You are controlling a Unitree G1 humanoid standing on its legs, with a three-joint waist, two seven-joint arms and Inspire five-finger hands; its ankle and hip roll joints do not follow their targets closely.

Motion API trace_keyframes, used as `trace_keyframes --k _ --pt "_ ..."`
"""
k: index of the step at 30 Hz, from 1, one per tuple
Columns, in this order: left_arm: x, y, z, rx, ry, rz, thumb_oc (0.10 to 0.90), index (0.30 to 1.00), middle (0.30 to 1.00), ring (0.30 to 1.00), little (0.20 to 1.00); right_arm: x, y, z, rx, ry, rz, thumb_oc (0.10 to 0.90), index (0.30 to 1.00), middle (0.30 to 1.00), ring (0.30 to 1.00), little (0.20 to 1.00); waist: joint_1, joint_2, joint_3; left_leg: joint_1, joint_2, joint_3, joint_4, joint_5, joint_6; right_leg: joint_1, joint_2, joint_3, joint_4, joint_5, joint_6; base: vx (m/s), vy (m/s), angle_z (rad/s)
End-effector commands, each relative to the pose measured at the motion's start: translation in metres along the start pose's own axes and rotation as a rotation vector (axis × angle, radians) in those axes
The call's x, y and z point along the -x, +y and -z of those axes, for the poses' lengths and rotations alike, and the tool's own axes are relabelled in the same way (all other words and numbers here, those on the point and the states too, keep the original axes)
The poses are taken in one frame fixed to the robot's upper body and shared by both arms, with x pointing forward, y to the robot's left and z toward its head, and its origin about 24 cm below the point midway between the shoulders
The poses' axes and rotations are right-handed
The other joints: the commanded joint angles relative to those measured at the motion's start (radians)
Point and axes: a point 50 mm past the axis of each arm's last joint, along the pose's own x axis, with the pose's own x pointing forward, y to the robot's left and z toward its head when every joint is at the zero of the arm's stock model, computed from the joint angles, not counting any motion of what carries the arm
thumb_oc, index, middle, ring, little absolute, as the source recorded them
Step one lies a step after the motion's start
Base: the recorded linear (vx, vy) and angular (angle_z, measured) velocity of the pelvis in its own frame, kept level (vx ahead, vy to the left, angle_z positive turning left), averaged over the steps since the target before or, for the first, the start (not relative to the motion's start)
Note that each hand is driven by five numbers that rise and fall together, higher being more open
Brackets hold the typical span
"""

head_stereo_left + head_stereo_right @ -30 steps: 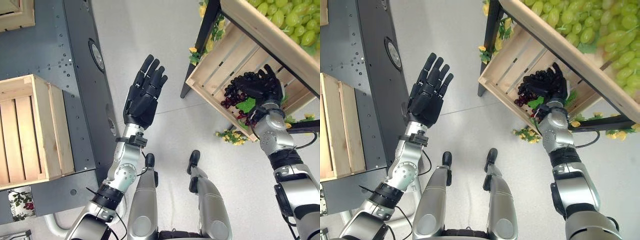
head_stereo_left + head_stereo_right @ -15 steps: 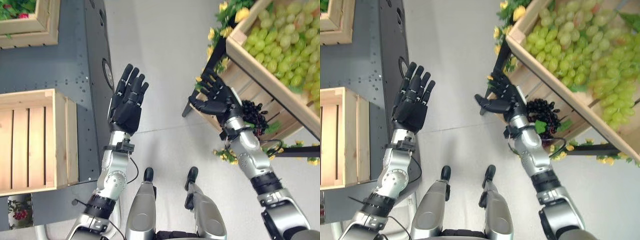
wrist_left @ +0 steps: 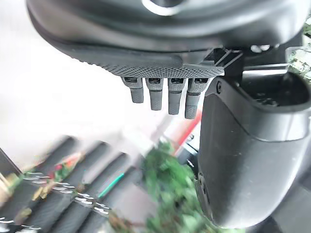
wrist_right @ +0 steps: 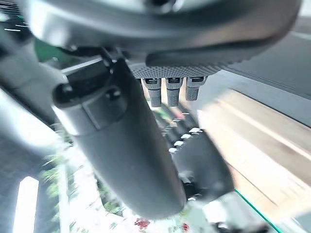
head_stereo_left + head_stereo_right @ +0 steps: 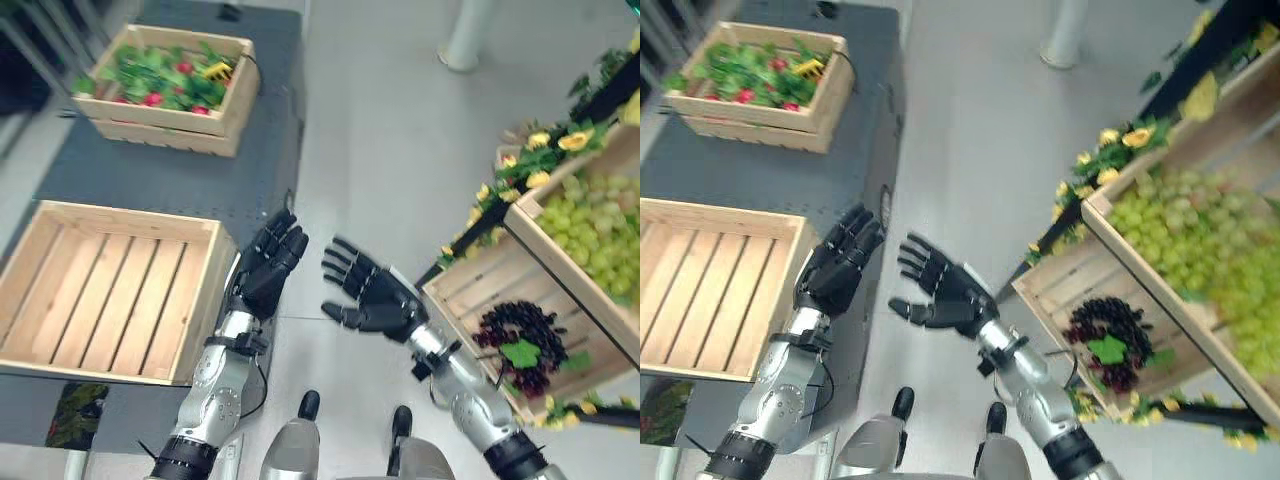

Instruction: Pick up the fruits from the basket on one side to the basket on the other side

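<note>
A bunch of dark purple grapes [image 5: 518, 340] with a green leaf lies in the lower wooden crate [image 5: 485, 285] on the rack at the right. Above it a second crate [image 5: 528, 215] is full of green grapes [image 5: 590, 225]. An empty wooden crate [image 5: 130, 212] sits on the dark table at the left. My right hand [image 5: 378, 300] hovers over the floor between rack and table, fingers spread, holding nothing. My left hand [image 5: 268, 272] is raised by the empty crate's right corner, fingers straight, palm facing the right hand. In the left wrist view its fingers [image 3: 168, 97] are straight.
A crate of green leaves and red fruits [image 5: 165, 85] stands farther back on the dark grey table [image 5: 270, 130]. Yellow flowers [image 5: 545, 150] trim the rack's dark frame. A white post [image 5: 462, 35] rises from the grey floor at the back.
My right hand has left the dark grapes in the crate and swung empty toward the left hand. The camera has tilted, bringing the back crate and more of the table into view.
</note>
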Motion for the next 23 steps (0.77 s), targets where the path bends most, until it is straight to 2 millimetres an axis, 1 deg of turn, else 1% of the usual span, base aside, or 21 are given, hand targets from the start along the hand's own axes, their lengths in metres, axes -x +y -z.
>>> trace_keyframes --k 1,3,4,6,8,9,10,11,12,13,14,15,16,17,18,20,22,23 --pt "0.009 -0.015 0.023 0.072 0.038 0.117 0.800 0.900 0.900 0.900 0.900 0.012 -0.014 -0.001 0.053 -0.029 0.060 0.800 0.900 0.900 0.900 0.900 -0.024 0.011 -0.150 -0.006 -0.002 0.033 -0.104 0.061 0.006 -0.022 0.030 -0.011 0.056 -0.027 0.009 0.06 -0.347 0.92" --pt "0.017 -0.003 0.037 0.074 0.098 0.062 0.800 0.900 0.900 0.900 0.900 0.024 -0.029 0.020 0.018 0.085 0.195 0.800 0.900 0.900 0.900 0.900 -0.021 0.010 -0.159 -0.009 0.021 0.033 -0.102 0.075 -0.016 -0.002 0.048 -0.052 0.045 -0.044 -0.015 0.04 -0.388 0.57" --pt "0.023 0.002 0.048 0.063 0.143 0.043 0.800 0.900 0.900 0.900 0.900 0.032 -0.036 0.031 0.055 0.158 0.230 0.800 0.900 0.900 0.900 0.900 -0.019 0.009 -0.160 -0.022 0.033 0.029 -0.092 0.087 -0.029 0.015 0.050 -0.081 0.034 -0.050 -0.028 0.00 -0.355 0.56" --pt "0.031 0.005 0.069 0.051 0.250 0.072 0.800 0.900 0.900 0.900 0.900 0.044 -0.042 0.048 0.067 0.269 0.234 0.800 0.900 0.900 0.900 0.900 -0.007 0.009 -0.159 -0.052 0.045 0.015 -0.071 0.106 -0.046 0.027 0.058 -0.115 0.022 -0.057 -0.039 -0.06 -0.238 0.58" --pt "0.035 0.007 0.080 -0.008 0.330 0.087 0.800 0.900 0.900 0.900 0.900 0.050 -0.048 0.054 0.061 0.317 0.265 0.800 0.900 0.900 0.900 0.900 -0.004 0.009 -0.157 -0.072 0.051 0.023 -0.053 0.108 -0.054 0.032 0.056 -0.144 0.022 -0.064 -0.044 -0.07 -0.113 0.46" --pt "0.038 0.008 0.087 -0.013 0.379 0.102 0.800 0.900 0.900 0.900 0.900 0.055 -0.052 0.057 0.060 0.343 0.293 0.800 0.900 0.900 0.900 0.900 -0.005 0.009 -0.155 -0.078 0.054 0.036 -0.036 0.103 -0.056 0.033 0.053 -0.162 0.023 -0.067 -0.045 -0.08 -0.073 0.54" --pt "0.042 0.009 0.098 -0.038 0.461 0.120 0.800 0.900 0.900 0.900 0.900 0.062 -0.060 0.061 0.062 0.379 0.345 0.800 0.900 0.900 0.900 0.900 -0.012 0.008 -0.153 -0.086 0.058 0.070 0.000 0.086 -0.058 0.035 0.046 -0.185 0.026 -0.074 -0.048 -0.08 -0.045 0.60" --pt "0.045 0.013 0.109 -0.137 0.548 0.114 0.800 0.900 0.900 0.900 0.900 0.072 -0.071 0.066 0.038 0.405 0.443 0.800 0.900 0.900 0.900 0.900 -0.023 0.006 -0.154 -0.093 0.065 0.111 0.035 0.072 -0.061 0.037 0.038 -0.214 0.032 -0.080 -0.049 -0.06 -0.019 0.61" --pt "0.046 0.014 0.112 -0.148 0.567 0.117 0.800 0.900 0.900 0.900 0.900 0.074 -0.073 0.067 0.030 0.408 0.463 0.800 0.900 0.900 0.900 0.900 -0.027 0.006 -0.154 -0.093 0.068 0.123 0.039 0.070 -0.061 0.037 0.036 -0.220 0.034 -0.080 -0.048 -0.05 0.030 0.68" --pt "0.049 0.016 0.120 -0.173 0.636 0.111 0.800 0.900 0.900 0.900 0.900 0.082 -0.078 0.072 0.009 0.427 0.518 0.800 0.900 0.900 0.900 0.900 -0.040 0.006 -0.157 -0.087 0.078 0.161 0.046 0.063 -0.060 0.037 0.030 -0.238 0.038 -0.081 -0.047 -0.04 0.095 0.58" --pt "0.053 0.022 0.129 -0.181 0.697 0.065 0.800 0.900 0.900 0.900 0.900 0.094 -0.083 0.081 -0.001 0.462 0.571 0.800 0.900 0.900 0.900 0.900 -0.059 0.009 -0.162 -0.069 0.091 0.197 0.042 0.055 -0.059 0.035 0.026 -0.247 0.044 -0.084 -0.046 -0.05 0.159 0.44" --pt "0.057 0.025 0.134 -0.201 0.746 0.048 0.800 0.900 0.900 0.900 0.900 0.104 -0.085 0.087 -0.007 0.485 0.605 0.800 0.900 0.900 0.900 0.900 -0.074 0.017 -0.169 -0.044 0.101 0.224 0.005 0.060 -0.058 0.034 0.026 -0.249 0.041 -0.083 -0.043 -0.03 0.151 0.20" --pt "0.060 0.028 0.136 -0.211 0.764 0.045 0.800 0.900 0.900 0.900 0.900 0.109 -0.086 0.090 -0.012 0.492 0.618 0.800 0.900 0.900 0.900 0.900 -0.078 0.022 -0.173 -0.031 0.104 0.232 -0.021 0.066 -0.058 0.035 0.027 -0.248 0.039 -0.083 -0.041 0.00 0.179 0.52" --pt "0.068 0.036 0.143 -0.258 0.839 0.003 0.800 0.900 0.900 0.900 0.900 0.121 -0.089 0.098 -0.021 0.535 0.671 0.800 0.900 0.900 0.900 0.900 -0.092 0.038 -0.183 -0.002 0.108 0.244 -0.078 0.082 -0.059 0.034 0.028 -0.238 0.034 -0.079 -0.033 0.01 0.130 0.66" --pt "0.070 0.038 0.144 -0.267 0.851 -0.004 0.800 0.900 0.900 0.900 0.900 0.123 -0.089 0.099 -0.022 0.542 0.680 0.800 0.900 0.900 0.900 0.900 -0.093 0.041 -0.183 0.003 0.108 0.243 -0.090 0.085 -0.059 0.034 0.027 -0.236 0.033 -0.078 -0.031 0.03 0.182 0.68" --pt "0.084 0.050 0.149 -0.322 0.946 -0.049 0.800 0.900 0.900 0.900 0.900 0.136 -0.092 0.107 -0.037 0.587 0.758 0.800 0.900 0.900 0.900 0.900 -0.094 0.051 -0.193 0.025 0.109 0.240 -0.134 0.096 -0.060 0.039 0.020 -0.233 0.026 -0.074 -0.019 0.03 0.147 0.19" --pt "0.099 0.058 0.154 -0.343 1.025 -0.084 0.800 0.900 0.900 0.900 0.900 0.147 -0.094 0.113 -0.109 0.587 0.871 0.800 0.900 0.900 0.900 0.900 -0.092 0.056 -0.201 0.041 0.100 0.237 -0.136 0.085 -0.058 0.052 0.010 -0.239 0.020 -0.071 -0.007 0.04 0.127 0.06" --pt "0.105 0.060 0.156 -0.355 1.046 -0.091 0.800 0.900 0.900 0.900 0.900 0.151 -0.094 0.115 -0.117 0.604 0.895 0.800 0.900 0.900 0.900 0.900 -0.091 0.058 -0.202 0.048 0.097 0.237 -0.136 0.080 -0.055 0.059 0.006 -0.240 0.016 -0.070 -0.004 0.05 0.118 0.12"
